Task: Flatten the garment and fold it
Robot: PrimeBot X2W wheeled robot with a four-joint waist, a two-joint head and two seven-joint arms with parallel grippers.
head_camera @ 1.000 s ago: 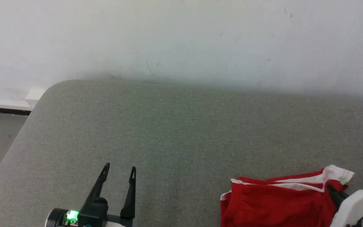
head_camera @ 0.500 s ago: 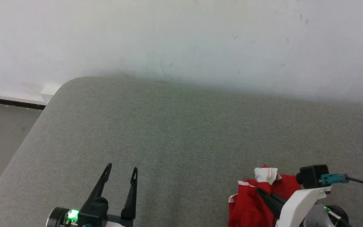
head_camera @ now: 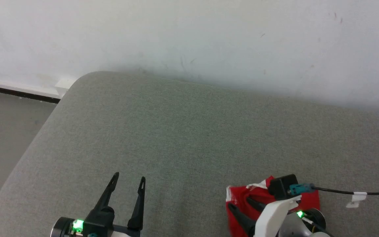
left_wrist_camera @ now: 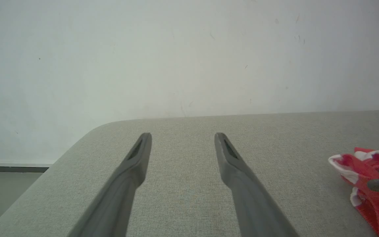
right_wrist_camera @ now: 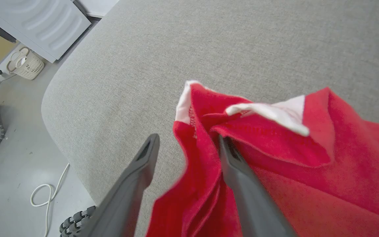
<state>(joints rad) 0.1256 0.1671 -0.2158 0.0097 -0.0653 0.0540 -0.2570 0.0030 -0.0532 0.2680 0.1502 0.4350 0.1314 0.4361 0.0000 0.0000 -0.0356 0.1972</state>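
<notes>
The right gripper has its fingers apart, with the bunched garment slack between and beyond them, apparently so it can settle on the cushion. The left gripper, spread and empty, hovers with the garment well to its right.

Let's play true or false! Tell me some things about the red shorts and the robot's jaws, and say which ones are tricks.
1. The shorts are red with white trim. True.
2. The shorts lie flat and neatly folded. False: they are bunched up in a crumpled heap.
3. The left gripper holds the shorts in its jaws. False: its jaws are open over the bare grey surface, with the shorts off to one side.
4. The right gripper has its jaws apart, with loose red fabric between them. True.
5. A pale basket stands on the grey surface. False: it stands on the floor beside it.
</notes>
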